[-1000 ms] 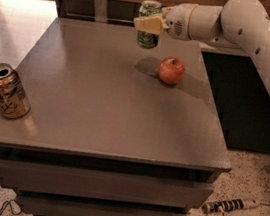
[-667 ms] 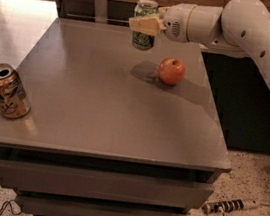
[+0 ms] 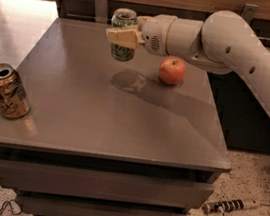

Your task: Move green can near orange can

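My gripper (image 3: 122, 33) is shut on the green can (image 3: 122, 47), a pale-green can with darker green print and a silver top. It holds the can upright in the air above the far middle of the grey table (image 3: 87, 123); the can's shadow lies on the tabletop below. The orange can (image 3: 7, 91), orange-brown with swirly print and an open silver top, stands at the table's front left corner, well apart from the green can. My white arm reaches in from the right.
A red-orange apple (image 3: 172, 70) sits on the table just right of the held can, under my arm. A wooden wall and rail run behind the table. A power strip (image 3: 226, 205) lies on the floor at the right.
My gripper has carried the green can to the left, away from the apple and toward the table's left half. The orange can and the apple have not moved.
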`<state>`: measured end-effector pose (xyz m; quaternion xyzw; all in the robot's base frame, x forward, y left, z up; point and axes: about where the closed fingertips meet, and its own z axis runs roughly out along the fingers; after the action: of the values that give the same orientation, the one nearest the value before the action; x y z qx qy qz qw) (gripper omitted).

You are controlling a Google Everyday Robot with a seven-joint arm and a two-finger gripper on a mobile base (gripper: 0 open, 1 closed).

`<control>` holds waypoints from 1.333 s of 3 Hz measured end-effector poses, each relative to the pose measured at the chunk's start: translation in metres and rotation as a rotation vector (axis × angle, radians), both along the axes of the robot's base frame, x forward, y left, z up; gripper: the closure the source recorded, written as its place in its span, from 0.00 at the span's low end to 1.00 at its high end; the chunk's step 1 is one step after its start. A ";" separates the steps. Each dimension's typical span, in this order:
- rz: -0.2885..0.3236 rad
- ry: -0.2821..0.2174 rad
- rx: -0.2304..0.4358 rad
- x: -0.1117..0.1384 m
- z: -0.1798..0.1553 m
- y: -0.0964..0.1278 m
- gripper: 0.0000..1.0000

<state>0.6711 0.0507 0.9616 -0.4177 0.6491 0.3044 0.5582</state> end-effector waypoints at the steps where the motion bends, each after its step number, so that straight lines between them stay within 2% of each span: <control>1: 0.019 -0.018 -0.029 -0.021 -0.015 0.025 1.00; 4: 0.062 -0.015 -0.043 -0.090 -0.042 0.078 1.00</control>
<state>0.5815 0.1289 0.9193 -0.4518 0.6381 0.3044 0.5441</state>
